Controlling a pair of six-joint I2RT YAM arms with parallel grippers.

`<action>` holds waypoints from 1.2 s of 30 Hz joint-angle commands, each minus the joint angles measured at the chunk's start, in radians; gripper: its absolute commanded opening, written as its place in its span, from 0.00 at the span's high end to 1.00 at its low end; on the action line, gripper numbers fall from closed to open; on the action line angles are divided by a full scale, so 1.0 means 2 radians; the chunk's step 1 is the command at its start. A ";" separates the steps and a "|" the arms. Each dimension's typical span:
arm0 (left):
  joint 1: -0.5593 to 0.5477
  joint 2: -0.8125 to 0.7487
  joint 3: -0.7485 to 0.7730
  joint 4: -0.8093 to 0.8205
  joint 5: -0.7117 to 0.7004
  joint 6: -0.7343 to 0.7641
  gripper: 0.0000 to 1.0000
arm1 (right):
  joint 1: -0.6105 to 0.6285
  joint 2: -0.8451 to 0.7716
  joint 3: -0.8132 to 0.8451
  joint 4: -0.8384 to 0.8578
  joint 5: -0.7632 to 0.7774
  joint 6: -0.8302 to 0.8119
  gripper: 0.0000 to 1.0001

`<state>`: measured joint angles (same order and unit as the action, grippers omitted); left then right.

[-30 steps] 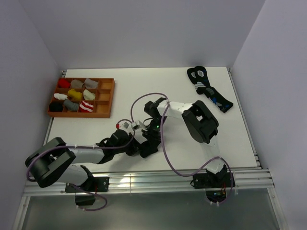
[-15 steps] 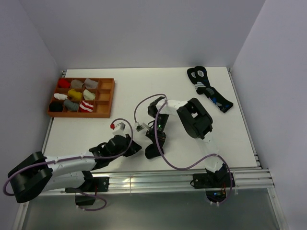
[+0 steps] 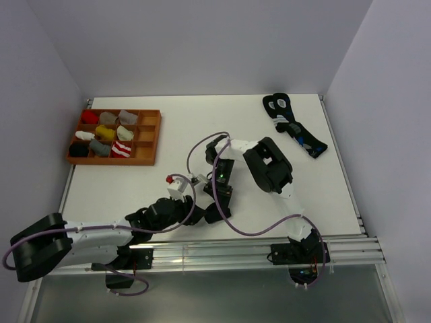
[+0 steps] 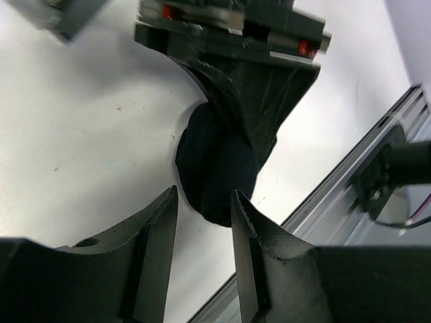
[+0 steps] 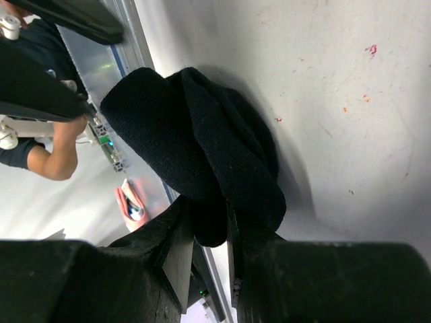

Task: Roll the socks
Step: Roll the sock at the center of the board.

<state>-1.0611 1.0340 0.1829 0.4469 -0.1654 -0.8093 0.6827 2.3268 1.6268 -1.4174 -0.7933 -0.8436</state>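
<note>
Left end effector (image 4: 203,195) back, released; black sock (image 4: 215,165) just ahead, gripped by right end effector (image 5: 210,225).

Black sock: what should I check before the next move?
1. Right hand pinching black sock: ok.
2. Left hand open: ok.
3. Left hand clear of black sock: cannot tell.
4. Black sock on table, inside rail: ok.
5. Black sock rolled tight: cannot tell.
6. Striped sock in tray: ok.
</note>
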 commanded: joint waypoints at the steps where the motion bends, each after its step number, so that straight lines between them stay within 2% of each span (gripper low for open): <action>1: -0.003 0.044 0.015 0.091 0.040 0.056 0.57 | -0.002 0.022 0.011 0.040 0.065 -0.009 0.76; 7: -0.003 0.105 0.041 0.132 0.070 0.076 0.55 | -0.002 0.024 0.008 0.042 0.064 -0.008 0.76; 17: 0.019 0.143 0.066 0.140 0.113 0.098 0.54 | -0.002 0.029 0.011 0.040 0.065 -0.003 0.76; 26: 0.043 0.196 0.055 0.189 0.155 0.091 0.54 | -0.002 0.027 0.009 0.043 0.067 -0.002 0.76; 32: 0.053 0.231 0.062 0.206 0.179 0.088 0.57 | -0.002 0.025 0.007 0.048 0.066 0.002 0.76; 36: 0.055 0.254 0.068 0.203 0.187 0.083 0.65 | -0.002 0.020 0.004 0.054 0.067 0.005 0.76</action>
<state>-0.9554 1.5070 0.2913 0.8192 0.1688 -0.6495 0.6823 2.3421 1.6382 -1.4372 -0.7765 -0.8162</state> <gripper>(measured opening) 0.374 0.283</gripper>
